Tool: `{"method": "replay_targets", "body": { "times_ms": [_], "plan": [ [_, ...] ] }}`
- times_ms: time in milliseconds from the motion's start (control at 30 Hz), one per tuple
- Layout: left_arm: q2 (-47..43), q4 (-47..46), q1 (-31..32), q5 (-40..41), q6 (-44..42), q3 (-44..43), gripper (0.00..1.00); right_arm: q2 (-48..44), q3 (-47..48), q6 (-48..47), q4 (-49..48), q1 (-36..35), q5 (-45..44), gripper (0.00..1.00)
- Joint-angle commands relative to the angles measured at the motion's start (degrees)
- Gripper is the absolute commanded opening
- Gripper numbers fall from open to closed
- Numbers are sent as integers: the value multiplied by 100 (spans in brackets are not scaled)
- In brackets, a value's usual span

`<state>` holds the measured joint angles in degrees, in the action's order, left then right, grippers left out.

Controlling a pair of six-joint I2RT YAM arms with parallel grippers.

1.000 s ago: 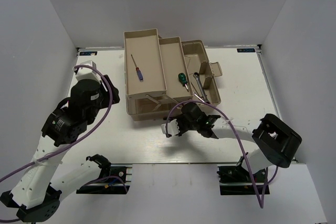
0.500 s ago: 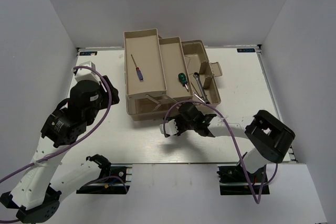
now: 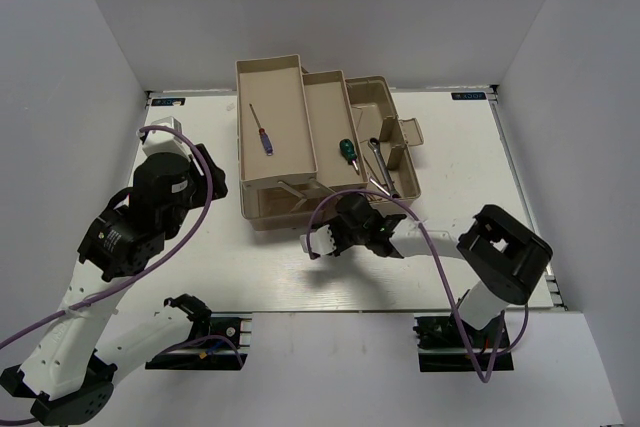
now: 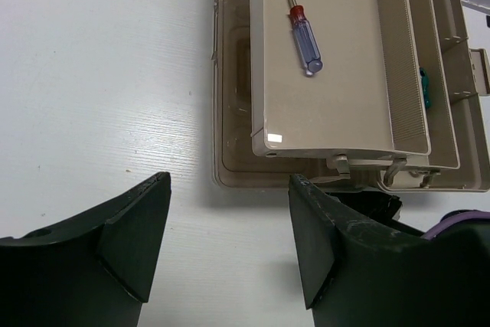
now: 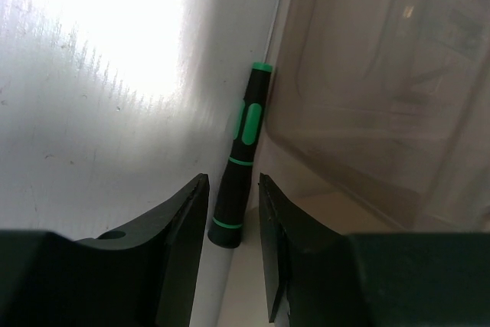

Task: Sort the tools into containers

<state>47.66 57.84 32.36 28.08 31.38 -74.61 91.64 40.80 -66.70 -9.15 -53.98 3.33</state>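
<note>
The toolbox (image 3: pixel 262 209) stood open at the middle of the desk (image 3: pixel 200 257), its beige trays (image 3: pixel 270 82) fanned out side by side. In the left tray lay the blue screwdriver (image 4: pixel 305 38), thin-shafted, with a red collar above its clear blue handle, which pointed toward the arms. The stubby green screwdriver (image 3: pixel 347 150) rested in the middle tray, and silver wrenches (image 3: pixel 374 150) lay in the compartment to its right, too small in the top view to tell one from the other. The thin screwdriver (image 5: pixel 243 143), black-handled with green bands, was outside the box, flat on the desk and just beside the toolbox's near brownish wall, its shaft running along that wall away from the camera. The right pincer (image 5: pixel 232 189) sat low at the near edge of the toolbox, its fingers (image 5: pixel 184 227) a little apart with the butt of that thin screwdriver between them. The left finger looked almost against the handle, and a sliver of the toolbox wall showed beside the right one, so the handle did not look clamped. The left pincer (image 4: pixel 228 189) hung over bare desk on the left side of the box, its fingers spread wide and holding nothing, with the near left corner of the toolbox showing in the gap between them. A purple cable (image 3: pixel 440 267) looped from the right arm over the desk.
</note>
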Motion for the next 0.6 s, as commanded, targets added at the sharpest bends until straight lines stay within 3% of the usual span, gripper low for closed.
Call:
{"method": "replay_targets", "body": {
  "times_ms": [0, 567],
  "plan": [
    [-64, -10, -28, 84, 26, -89, 73, 126, 209, -89, -78, 27, -96, 39],
    [-11, -10, -28, 84, 26, -142, 73, 355, 587, -28, 685, 150, 80, 40]
  ]
}}
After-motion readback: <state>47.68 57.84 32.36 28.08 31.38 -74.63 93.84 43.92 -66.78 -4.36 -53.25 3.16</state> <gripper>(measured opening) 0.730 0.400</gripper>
